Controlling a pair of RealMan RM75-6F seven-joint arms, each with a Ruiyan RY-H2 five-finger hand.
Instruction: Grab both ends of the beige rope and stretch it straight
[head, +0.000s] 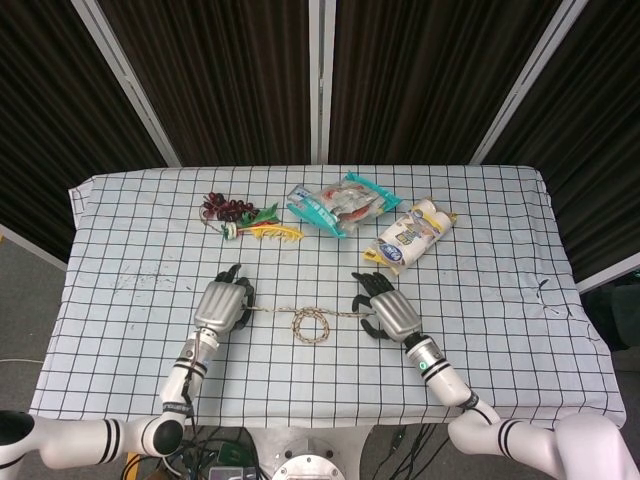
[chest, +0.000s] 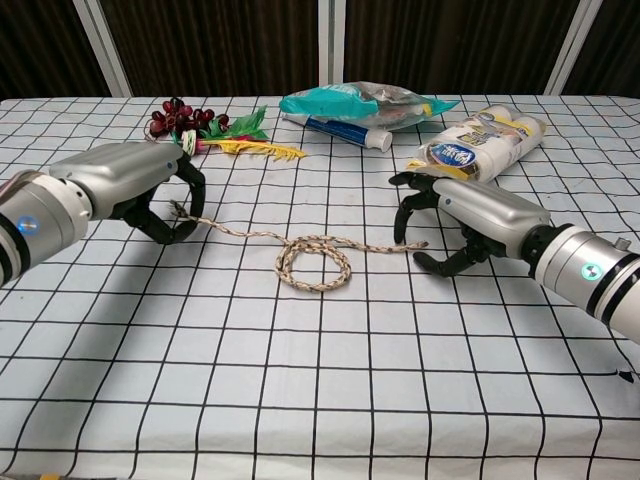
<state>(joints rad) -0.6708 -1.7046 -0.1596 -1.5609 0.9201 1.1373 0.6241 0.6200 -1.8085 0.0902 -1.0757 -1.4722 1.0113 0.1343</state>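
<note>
A table under a white cloth with a black grid (head: 130, 330) fills both views, its edges dropping away to grey floor on either side. Wide bare cloth lies outboard of both hands and between them and the near edge.

The silver left hand (head: 222, 303) sits with dark fingers curled down over the left end of the beige braided rope (chest: 314, 262); the chest view shows the rope running out from under those fingers (chest: 172, 232), but whether they actually pinch it cannot be told. The silver right hand (chest: 452, 220) hovers at the rope's right end, fingers spread and arched with the tips on both sides of the frayed end, not closed on it.

The rope lies on the cloth between the two hands, running from the left hand into a small coiled loop midway, then on to the right hand.

Beyond the right hand, near it, lies a yellow-and-white packet of rolls (head: 409, 236). Farther back between the hands is a teal and white plastic bag (head: 338, 204). Beyond the left hand, well apart, sit a dark red grape bunch (head: 222, 209) and a yellow and green leafy sprig (head: 265, 226) touching it.
</note>
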